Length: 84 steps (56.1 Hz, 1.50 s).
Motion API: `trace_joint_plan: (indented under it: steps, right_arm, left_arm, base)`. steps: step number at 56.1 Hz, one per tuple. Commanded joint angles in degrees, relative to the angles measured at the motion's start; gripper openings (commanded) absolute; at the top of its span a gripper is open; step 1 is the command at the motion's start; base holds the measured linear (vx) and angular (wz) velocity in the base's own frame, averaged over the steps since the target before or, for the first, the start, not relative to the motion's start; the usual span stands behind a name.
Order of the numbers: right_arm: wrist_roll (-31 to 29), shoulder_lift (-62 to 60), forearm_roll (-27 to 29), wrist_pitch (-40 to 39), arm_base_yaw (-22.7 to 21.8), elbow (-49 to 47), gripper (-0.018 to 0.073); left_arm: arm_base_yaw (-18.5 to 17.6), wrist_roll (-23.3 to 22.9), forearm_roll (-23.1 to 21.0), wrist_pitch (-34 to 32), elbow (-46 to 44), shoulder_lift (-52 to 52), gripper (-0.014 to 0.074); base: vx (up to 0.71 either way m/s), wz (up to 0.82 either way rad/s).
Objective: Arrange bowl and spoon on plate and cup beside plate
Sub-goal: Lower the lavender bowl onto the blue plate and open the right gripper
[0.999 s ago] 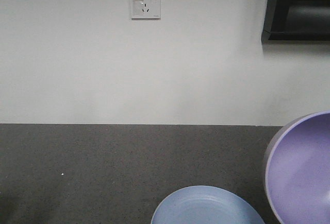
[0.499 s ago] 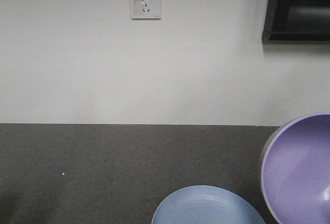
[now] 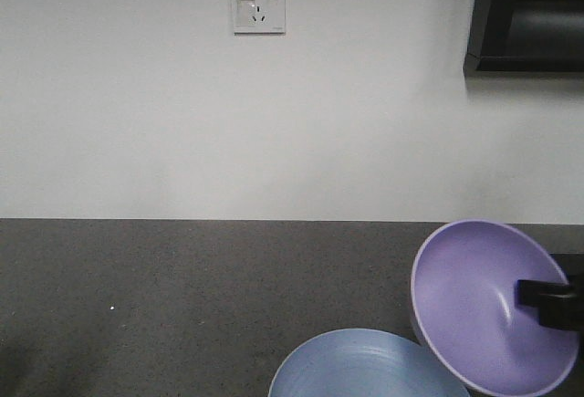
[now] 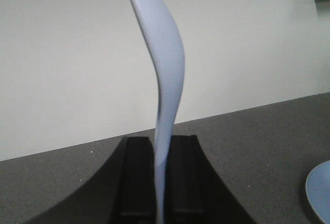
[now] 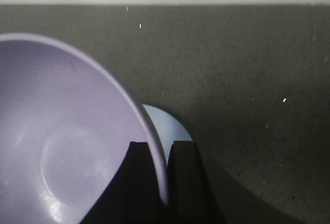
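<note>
Tilted bowl [image 3: 479,310] at lower right, rim pinched by right gripper [image 5: 161,152], plate [image 3: 365,368] at bottom centre, upright spoon [image 4: 166,80] pinched by left gripper [image 4: 161,149].

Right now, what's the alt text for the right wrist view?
The right gripper pinches the rim of a purple bowl that fills the left half. A sliver of pale-blue plate shows behind the rim, on a dark grey countertop.

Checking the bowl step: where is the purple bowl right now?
Front view, lower right: the bowl is tilted, its rim pinched by the right gripper, close beside the plate's right edge, over the dark counter.
</note>
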Motion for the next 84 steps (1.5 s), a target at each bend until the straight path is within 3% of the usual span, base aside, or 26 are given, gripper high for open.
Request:
trace_joint_plan:
  steps: [1, 13, 38, 47, 64, 69, 78, 84]
  right_arm:
    - [3.0, 6.1, -1.3, 1.2, 2.9, -6.2, -0.0009]
    - [10.1, 21.8, -10.1, 5.1, 14.0, -14.2, -0.0009]
    - [10.3, 32.8, -11.1, 2.1, 14.6, -16.4, 0.0013]
    - [9.0, 33.2, -10.8, 2.4, 14.6, -16.4, 0.0124]
    - [6.2, 32.7, -10.8, 1.9, 14.6, -16.5, 0.0508]
    - [4.9, 31.3, -11.3, 1.7, 14.5, -16.5, 0.0561]
    - [4.8, 25.6, -13.9, -0.1, 14.5, -16.5, 0.0539]
    - [7.5, 19.7, -18.2, -0.6, 14.5, -16.5, 0.0438]
  left_arm:
    - [-0.4, 0.0, -0.6, -5.2, -1.6, 0.3, -0.0006]
    - [-0.4, 0.0, -0.8, -5.3, -1.6, 0.3, -0.0006]
    - [-0.4, 0.0, -0.8, -5.2, -1.6, 0.3, -0.0006]
    - [-0.4, -0.1, -0.8, -5.2, -1.6, 0.3, -0.0006]
    - [-0.4, -0.1, -0.8, -5.1, -1.6, 0.3, -0.0006]
    - [-0.4, -0.2, -0.8, -5.0, -1.6, 0.3, -0.0006]
    - [-0.4, -2.0, -0.8, -4.3, -1.6, 0.3, -0.0006]
    - [-0.4, -3.7, -0.8, -3.7, -1.6, 0.3, -0.0006]
  base:
    - [0.00, 0.00]
    - [0.00, 0.00]
    - [0.00, 0.00]
    - [0.00, 0.00]
    - [0.00, 0.00]
    - [0.00, 0.00]
    - [0.00, 0.00]
    - [0.00, 0.00]
